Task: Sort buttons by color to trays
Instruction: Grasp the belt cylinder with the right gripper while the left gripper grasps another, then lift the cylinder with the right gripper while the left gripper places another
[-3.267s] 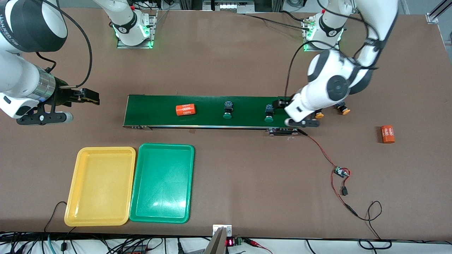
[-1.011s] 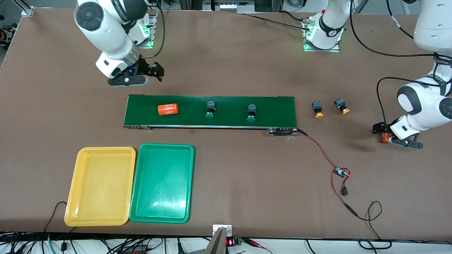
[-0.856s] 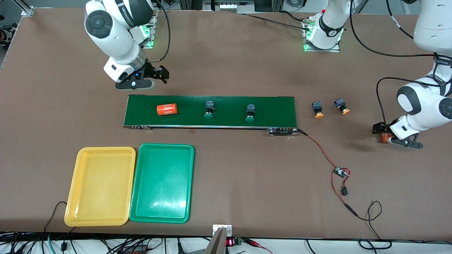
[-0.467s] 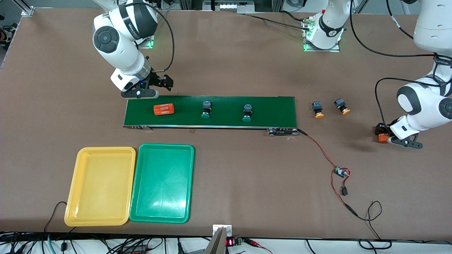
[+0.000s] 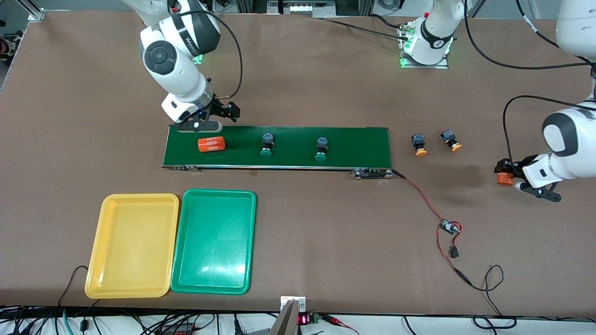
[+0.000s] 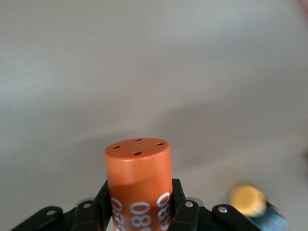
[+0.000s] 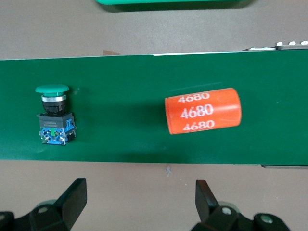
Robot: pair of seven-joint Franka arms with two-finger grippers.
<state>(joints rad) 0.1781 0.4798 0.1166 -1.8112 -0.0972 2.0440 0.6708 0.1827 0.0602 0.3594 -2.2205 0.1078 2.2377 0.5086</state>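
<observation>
Buttons (image 5: 267, 144) untouched; left gripper (image 6: 139, 214) grips orange cylinder (image 6: 138, 180); right gripper (image 7: 139, 199) open

A cylinder (image 5: 211, 144) lies on the belt (image 5: 358, 142) just below the right pincer (image 5: 208, 122); two buttons (image 5: 267, 144) sit farther along it.

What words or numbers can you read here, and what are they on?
"4680", printed three times in white on the orange cylinder lying on the green belt.
"080", the visible part of white print on the orange cylinder held in the left claw; the rest is hidden.
Red digits on the small display at the table edge: too small to read.
Lettering on the right arm: too small to read.
</observation>
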